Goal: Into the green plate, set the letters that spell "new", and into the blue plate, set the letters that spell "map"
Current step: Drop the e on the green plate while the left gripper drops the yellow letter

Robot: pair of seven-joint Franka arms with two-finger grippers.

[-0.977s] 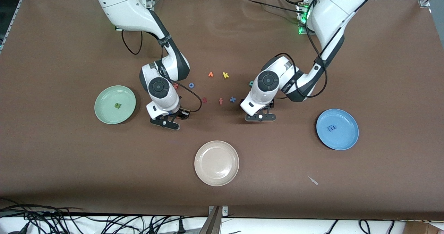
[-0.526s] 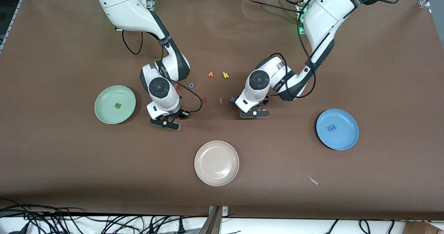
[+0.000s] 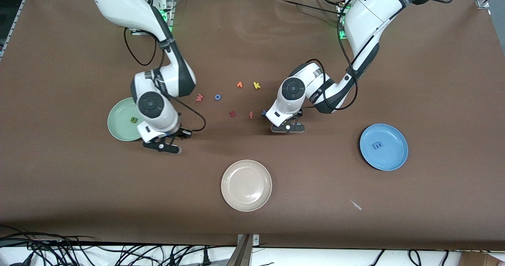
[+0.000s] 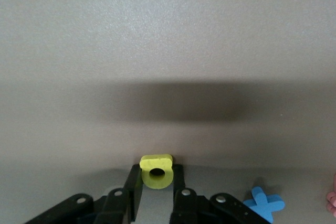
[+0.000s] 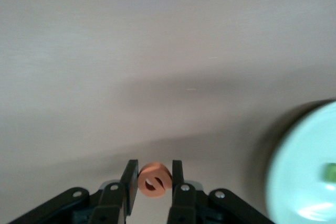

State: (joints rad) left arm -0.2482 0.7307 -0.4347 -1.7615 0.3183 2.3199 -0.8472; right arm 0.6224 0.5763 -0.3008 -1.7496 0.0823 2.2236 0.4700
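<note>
Nearest the front camera we see the beige-white plate (image 3: 246, 185) on the brown counter (image 3: 59, 187), and a small pale scrap (image 3: 356, 205) lying toward the left arm's end.

Farther back, the blue plate (image 3: 390, 159) sits at the left arm's end with the blue m (image 3: 378, 145) inside it. At the right arm's end we find the green plate (image 3: 120, 128) with the green n (image 3: 134, 120) in it; the same plate edges into the right wrist view (image 5: 294, 171).

The right tool (image 3: 162, 144) hangs over the counter just beside the green plate, clenched on the orange e (image 5: 154, 180), which we see pinched between its fingers (image 5: 129, 182).

The left tool (image 3: 288, 127) is low over the counter near the middle, clenched on the yellow a (image 4: 156, 172) between its fingers (image 4: 135, 195). Just beside it lies the blue x (image 4: 266, 203).

Farther still we see the red z (image 3: 232, 113) and an orange f (image 3: 251, 115) side by side, then the pinkish-red w (image 3: 199, 97) and the blue o (image 3: 217, 97). Farthest of the letters are a small orange letter (image 3: 239, 85) and the yellow k (image 3: 256, 85).

We cannot find the teal p.
</note>
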